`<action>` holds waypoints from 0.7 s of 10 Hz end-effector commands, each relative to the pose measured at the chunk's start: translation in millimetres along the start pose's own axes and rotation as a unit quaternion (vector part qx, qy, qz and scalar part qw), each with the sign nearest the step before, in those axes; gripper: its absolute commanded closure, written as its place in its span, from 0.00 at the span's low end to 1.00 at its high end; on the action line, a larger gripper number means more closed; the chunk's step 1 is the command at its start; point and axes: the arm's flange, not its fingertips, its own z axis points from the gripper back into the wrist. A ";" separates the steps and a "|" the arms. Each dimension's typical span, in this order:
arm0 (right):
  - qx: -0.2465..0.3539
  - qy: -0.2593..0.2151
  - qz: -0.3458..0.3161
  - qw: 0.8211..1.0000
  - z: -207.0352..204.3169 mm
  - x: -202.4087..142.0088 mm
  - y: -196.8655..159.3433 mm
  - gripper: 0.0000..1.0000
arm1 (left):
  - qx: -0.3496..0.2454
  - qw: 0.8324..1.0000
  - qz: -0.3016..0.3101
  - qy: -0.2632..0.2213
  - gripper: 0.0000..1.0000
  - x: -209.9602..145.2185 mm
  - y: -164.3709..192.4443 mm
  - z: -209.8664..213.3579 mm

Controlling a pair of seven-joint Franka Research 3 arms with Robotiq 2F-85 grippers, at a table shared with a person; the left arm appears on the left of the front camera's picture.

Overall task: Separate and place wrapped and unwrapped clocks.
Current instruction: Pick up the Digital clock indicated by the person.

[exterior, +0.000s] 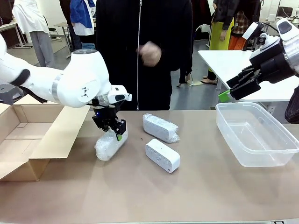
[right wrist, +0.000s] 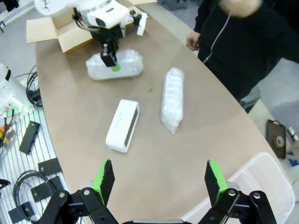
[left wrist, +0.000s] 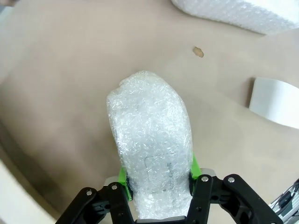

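1. Because the green pads point(left wrist: 122, 176) of the left gripper point(left wrist: 158, 171) press on both flanks of one wrapped bundle point(left wrist: 149, 121), the fingers stand clamped across its narrow width. That hold suits bubble wrap, which gives a little and seats between the pads. The bundle runs straight out ahead of the fingertips and sits tilted in the front view. I cannot tell whether its low end touches the table point(left wrist: 70, 70).
2. Beyond the bundle's tip and off to one side lies the unwrapped clock point(exterior: 162, 155), smooth and white, flat on the table and clear of the fingers.
3. Farther out from the fingers is the second wrapped bundle point(exterior: 160, 127), lying flat and apart from the bare clock, with nothing gripping it.
4. On the other side of the closed fingers, near the wrist, a cardboard box point(exterior: 28, 135) stands open — probably where the held bundle belongs.
5. Well apart from all this, the right gripper point(right wrist: 159, 176) hangs raised with its fingers spread wide and nothing between them. A clear bin point(exterior: 224, 122) sits just beside and below them, likely meant for the other kind.
6. Farthest off, the person's hand point(exterior: 150, 53) is held at the chest, away from both pairs of fingers.
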 end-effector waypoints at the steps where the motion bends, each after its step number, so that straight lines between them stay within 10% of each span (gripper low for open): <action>1: 0.008 -0.002 0.000 1.000 -0.5 -1.5 -0.8 0.00 | 0.015 1.000 0.009 -0.014 1.00 -39.4 2.2 64.1; 7: 0.008 -0.002 0.000 1.000 -0.5 -1.5 -0.8 0.00 | 0.027 0.989 -0.113 -0.092 1.00 -106.2 -26.4 234.7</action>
